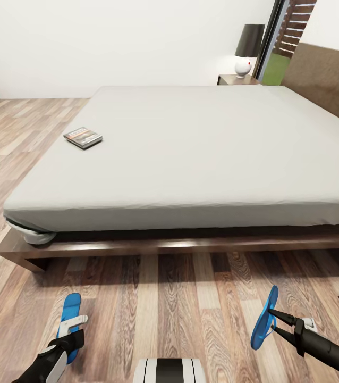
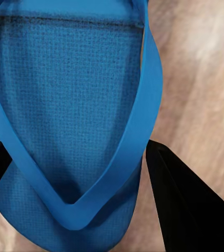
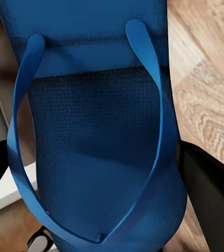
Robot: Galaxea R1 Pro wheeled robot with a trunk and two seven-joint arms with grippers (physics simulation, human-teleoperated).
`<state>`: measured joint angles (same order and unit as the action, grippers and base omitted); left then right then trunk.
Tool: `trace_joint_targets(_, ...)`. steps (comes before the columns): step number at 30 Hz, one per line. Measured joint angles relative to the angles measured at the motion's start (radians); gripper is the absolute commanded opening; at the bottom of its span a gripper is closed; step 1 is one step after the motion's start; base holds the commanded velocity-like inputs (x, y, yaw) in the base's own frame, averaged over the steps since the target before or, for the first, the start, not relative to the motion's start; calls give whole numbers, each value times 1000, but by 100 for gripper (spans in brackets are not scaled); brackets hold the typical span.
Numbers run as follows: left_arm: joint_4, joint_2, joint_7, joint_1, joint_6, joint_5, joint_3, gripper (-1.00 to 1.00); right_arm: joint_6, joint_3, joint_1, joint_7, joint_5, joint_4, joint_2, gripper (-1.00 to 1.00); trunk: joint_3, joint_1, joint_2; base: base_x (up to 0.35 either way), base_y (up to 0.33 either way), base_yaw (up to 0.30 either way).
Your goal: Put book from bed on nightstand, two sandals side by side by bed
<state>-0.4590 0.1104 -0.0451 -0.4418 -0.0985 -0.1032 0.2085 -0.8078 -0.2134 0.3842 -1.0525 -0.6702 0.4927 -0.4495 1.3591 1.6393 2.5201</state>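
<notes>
Holding one blue sandal each: left pincer (image 1: pixel 74 324) clamps the left sandal (image 1: pixel 71 308), right pincer (image 1: pixel 276 322) the right sandal (image 1: pixel 265 317), over floor (image 1: pixel 180 314) beside bed (image 1: pixel 201 154). Sandal step judged underway; lowering side by side is called for. Book (image 1: pixel 83 137) lies on mattress.

Your head camera looks forward and down across the bed (image 1: pixel 191 143). Each wrist camera looks along its fingers, very close on a sandal (image 2: pixel 70 105) over wood floor (image 3: pixel 212 79), shared with the head view.
</notes>
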Motion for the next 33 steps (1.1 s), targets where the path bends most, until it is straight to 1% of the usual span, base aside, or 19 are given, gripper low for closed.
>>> trace_joint_targets(5, 1, 3, -1, 0, -3, 3, -2, -100, 1, 0, 0, 2, 0, 0, 1, -100, 0, 0, 0, 11, 0, 0)
trace_joint_targets(7, 1, 3, -1, 0, -4, 22, -3, -100, 1, 0, 0, 3, 0, 0, 1, -100, 0, 0, 0, 166, 0, 0)
trace_joint_targets(8, 1, 4, -2, 0, -4, 36, -3, -100, 1, 0, 0, 3, 0, 0, 1, -100, 0, 0, 0, 247, 16, 0)
trace_joint_targets(9, 1, 4, -2, 0, -4, 54, -3, -100, 2, 0, 0, 3, 0, 0, 2, -100, 0, 0, 0, 286, 53, 0)
trace_joint_targets(10, 1, 5, -1, 0, -4, 79, -3, -100, 2, 0, 0, 3, 0, 0, 2, -100, 0, -1, 0, 285, 55, 0)
trace_joint_targets(14, 2, 5, 0, 0, -3, 105, -3, -100, 3, 0, 0, 3, 0, 0, 2, -100, 0, 0, 0, 125, 23, 0)
trace_joint_targets(16, 2, 6, 0, 1, -2, 109, -3, -100, 3, 0, 0, 3, 0, -1, 2, -100, 0, 0, 0, 31, 6, 0)
trace_joint_targets(18, 3, 17, 1, 1, 0, 112, -3, -100, 3, 0, 0, 4, 0, 0, 2, -100, 0, 0, 0, 89, 40, 0)
trace_joint_targets(22, 4, 29, 2, 2, 0, 112, -3, -100, 4, 0, 0, 3, 0, 0, 2, -100, 0, 0, 0, 206, 143, 0)
trace_joint_targets(26, 5, 31, 2, 2, 2, 111, -3, -100, 5, 0, 0, 1, 0, 0, 2, -100, 0, 0, 0, 137, 124, 0)
trace_joint_targets(33, 5, 31, 2, 3, 3, 111, -2, -100, 5, 0, 0, 1, 0, -1, 2, -100, 0, 0, 0, 13, 36, 0)
